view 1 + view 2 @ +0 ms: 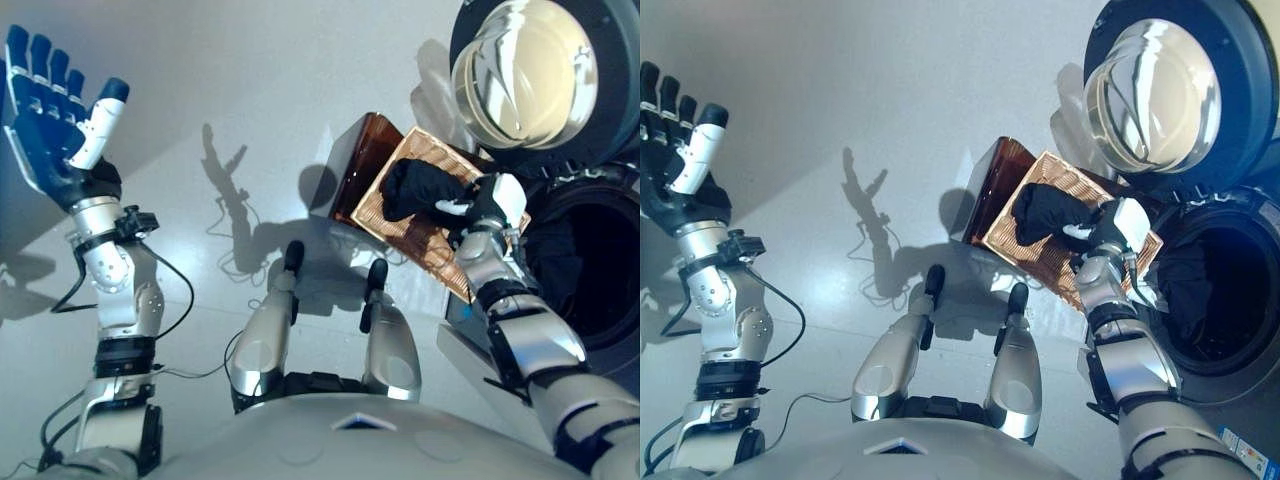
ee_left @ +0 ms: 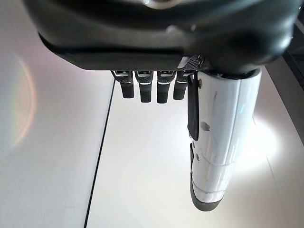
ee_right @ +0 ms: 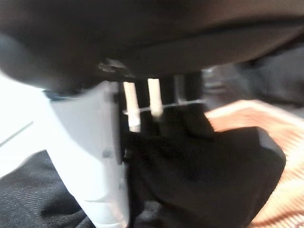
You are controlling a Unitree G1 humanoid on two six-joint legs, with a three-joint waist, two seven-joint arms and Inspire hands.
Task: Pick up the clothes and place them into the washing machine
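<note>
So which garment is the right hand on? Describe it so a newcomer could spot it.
Find the washing machine with its round door swung open. Just left of it sits a woven basket. The black garment bunched in it, under the right hand, is the one; other dark clothes already lie inside the drum.

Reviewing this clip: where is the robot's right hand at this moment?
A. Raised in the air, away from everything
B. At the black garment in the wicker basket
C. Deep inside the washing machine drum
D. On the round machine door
B: the right hand is at the black garment lying in the wicker basket, beside the open washing machine; it is the left hand that is raised, open and empty.
</note>
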